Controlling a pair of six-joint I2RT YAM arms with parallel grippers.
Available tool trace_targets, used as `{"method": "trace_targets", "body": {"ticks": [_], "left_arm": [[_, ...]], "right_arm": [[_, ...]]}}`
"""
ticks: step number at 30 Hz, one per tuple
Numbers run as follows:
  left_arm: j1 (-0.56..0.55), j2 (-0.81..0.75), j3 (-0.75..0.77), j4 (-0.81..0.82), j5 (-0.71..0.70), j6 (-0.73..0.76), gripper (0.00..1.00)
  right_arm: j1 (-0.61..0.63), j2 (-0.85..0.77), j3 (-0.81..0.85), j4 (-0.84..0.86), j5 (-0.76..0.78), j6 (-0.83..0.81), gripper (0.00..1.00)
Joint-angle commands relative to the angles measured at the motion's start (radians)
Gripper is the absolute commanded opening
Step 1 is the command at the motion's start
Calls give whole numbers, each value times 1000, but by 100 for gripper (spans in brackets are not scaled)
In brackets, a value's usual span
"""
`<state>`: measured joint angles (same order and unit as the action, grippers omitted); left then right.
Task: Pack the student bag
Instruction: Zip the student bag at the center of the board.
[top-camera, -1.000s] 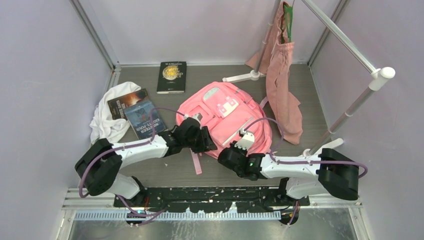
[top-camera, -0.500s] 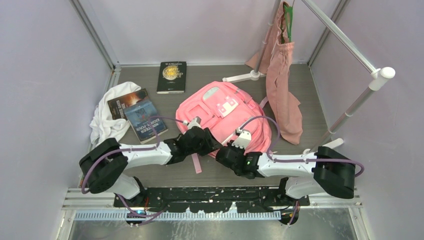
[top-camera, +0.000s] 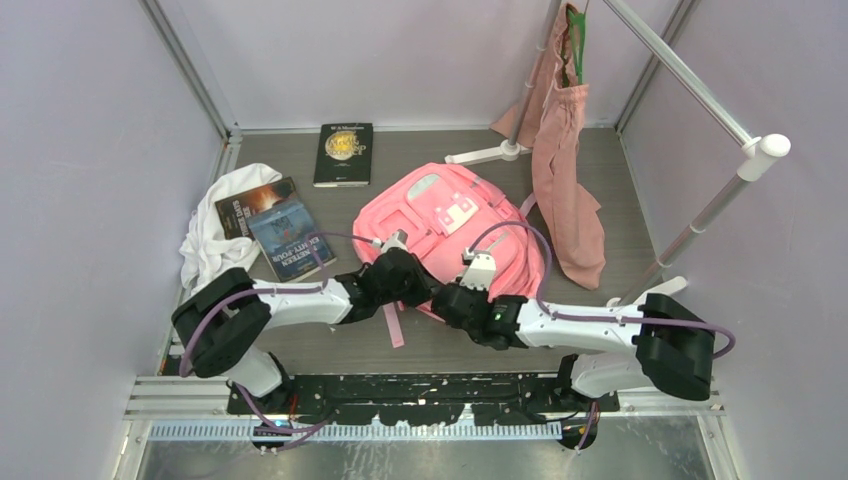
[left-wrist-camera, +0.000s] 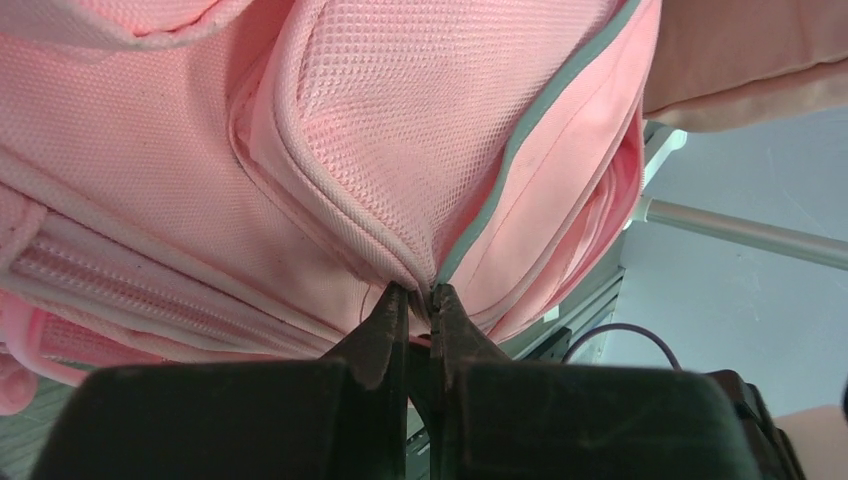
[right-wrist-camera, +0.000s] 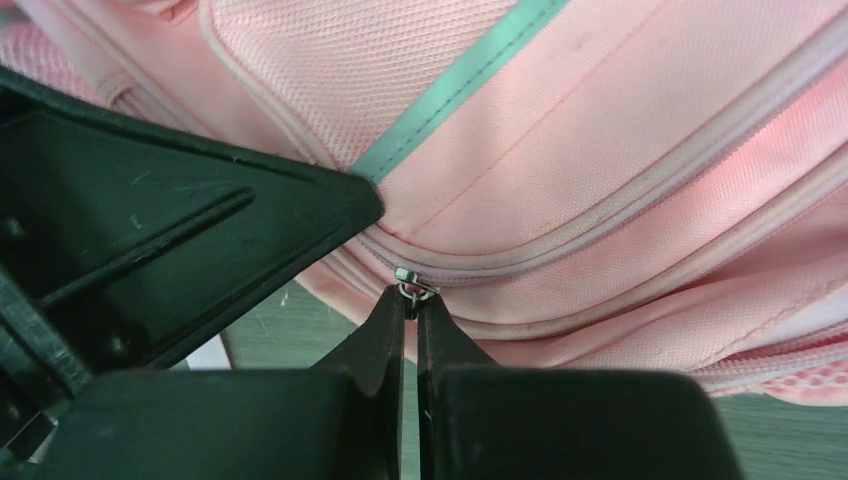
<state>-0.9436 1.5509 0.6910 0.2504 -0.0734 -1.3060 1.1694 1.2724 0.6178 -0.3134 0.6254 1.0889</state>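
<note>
**Both arms gripping the near edge of the pink backpack**

The pink backpack (top-camera: 455, 215) lies front side up in the middle of the tabletop (top-camera: 330, 345), its near edge just ahead of the two arms. The left fingers (left-wrist-camera: 388, 325) are nearly pressed together, pinching a fold of backpack fabric where a mesh pocket meets a grey-green trim strip (left-wrist-camera: 520, 130). The right fingers (right-wrist-camera: 392, 325) are pressed together on the small metal zipper pull (right-wrist-camera: 414, 277) of a zip line along the backpack's side. The dark body of the left arm fills the left of the right wrist view, just beside these fingers. A loose pink strap (top-camera: 393, 325) trails onto the tabletop between the arms. At left, two books (top-camera: 290, 238) rest on a white cloth (top-camera: 212, 255), and a black book (top-camera: 344, 153) lies nearer the back wall. At right, a dusty-pink garment (top-camera: 565, 190) hangs from a rack (top-camera: 700, 95), its lower end beside the backpack
</note>
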Motion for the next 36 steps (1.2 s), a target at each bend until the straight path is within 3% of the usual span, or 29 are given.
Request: {"method": "trace_targets", "body": {"ticks": [1,7,10,20,23,27,32,36], "left_arm": [[74,-42,1,-54,-49,124,0],[218,-113,-28,-102,78,228,0],[303,-130,-35,-121,158,263,0],[556,-174,23,-326,237,444,0],[649,-141,82,-368,230,500,0],[761,-24,196,-399,352,544,0],[830,65,312,-436,426,570,0],[842,45,289,-401,490,560,0]], "right_arm": [[-3,6,171,-228,-160,-186,1],[-26,63,269,-379,-260,-255,1],[-33,83,276,-385,-265,-257,1],[-48,158,354,-411,-302,-332,1],[-66,188,378,-411,-314,-349,1],[-71,235,405,-408,-329,-366,1],[-139,266,360,-328,-290,-378,1],[-243,277,327,-299,-282,-377,1]]}}
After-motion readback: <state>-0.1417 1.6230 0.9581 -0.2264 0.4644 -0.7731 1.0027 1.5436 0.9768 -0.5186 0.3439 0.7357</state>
